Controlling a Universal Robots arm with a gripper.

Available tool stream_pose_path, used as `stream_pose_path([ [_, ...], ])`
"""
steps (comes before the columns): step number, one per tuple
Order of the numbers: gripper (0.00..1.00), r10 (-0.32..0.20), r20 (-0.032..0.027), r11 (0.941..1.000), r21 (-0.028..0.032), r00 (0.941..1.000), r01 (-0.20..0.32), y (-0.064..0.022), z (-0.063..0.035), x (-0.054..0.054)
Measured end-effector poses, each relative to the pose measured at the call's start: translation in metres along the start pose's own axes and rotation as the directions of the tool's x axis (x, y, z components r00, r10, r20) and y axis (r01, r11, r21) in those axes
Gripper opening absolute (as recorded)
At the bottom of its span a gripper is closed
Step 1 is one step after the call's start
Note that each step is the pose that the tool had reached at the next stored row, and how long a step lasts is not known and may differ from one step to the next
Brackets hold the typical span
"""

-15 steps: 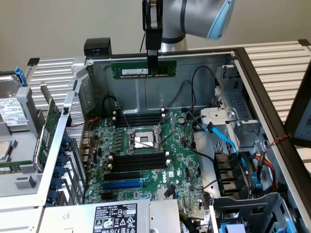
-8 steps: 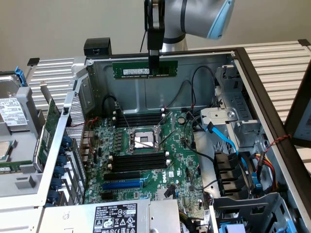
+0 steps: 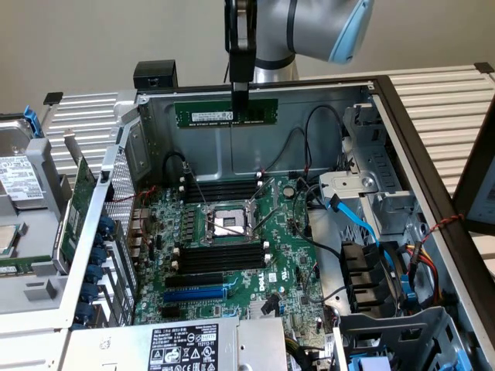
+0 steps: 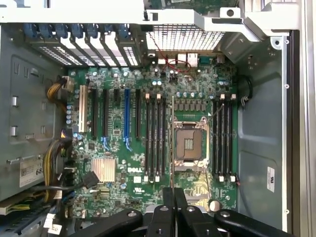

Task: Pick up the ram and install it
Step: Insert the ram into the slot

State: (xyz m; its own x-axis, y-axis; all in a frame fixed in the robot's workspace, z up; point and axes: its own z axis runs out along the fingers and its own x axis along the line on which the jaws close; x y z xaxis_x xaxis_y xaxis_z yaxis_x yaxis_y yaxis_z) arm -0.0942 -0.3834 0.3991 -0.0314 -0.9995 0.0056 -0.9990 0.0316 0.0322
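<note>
The ram (image 3: 210,114) is a narrow green stick with a white label, hanging level high above the open computer case. My gripper (image 3: 241,104) is shut on its top edge, near its middle, slightly toward the exterior view's right. In the wrist view the ram (image 4: 173,143) appears edge-on as a thin line running from my gripper (image 4: 174,193) up past the left side of the CPU socket (image 4: 189,144). Black memory slots (image 4: 155,138) (image 4: 222,138) lie on either side of the socket on the green motherboard (image 3: 290,255). In the exterior view the slots (image 3: 220,188) (image 3: 220,255) sit well below the ram.
A green expansion card (image 3: 77,209) stands in the swung-out bracket at the exterior view's left, beside a hard drive (image 3: 19,182). The power supply (image 3: 182,348) sits at the near edge. Blue and black cables (image 3: 360,224) and drive bays fill the case's right side.
</note>
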Motion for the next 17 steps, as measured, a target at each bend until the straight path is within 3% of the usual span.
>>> stream_pose_path([
  [9, 0.12, 0.005, 0.0003, 1.0000, 0.0042, 1.0000, -0.005, 0.0118, 0.0149, -0.003],
  [17, 0.12, 0.034, -0.0004, 0.9994, 0.0040, 0.9994, -0.034, 0.0117, 0.0292, -0.003],
])
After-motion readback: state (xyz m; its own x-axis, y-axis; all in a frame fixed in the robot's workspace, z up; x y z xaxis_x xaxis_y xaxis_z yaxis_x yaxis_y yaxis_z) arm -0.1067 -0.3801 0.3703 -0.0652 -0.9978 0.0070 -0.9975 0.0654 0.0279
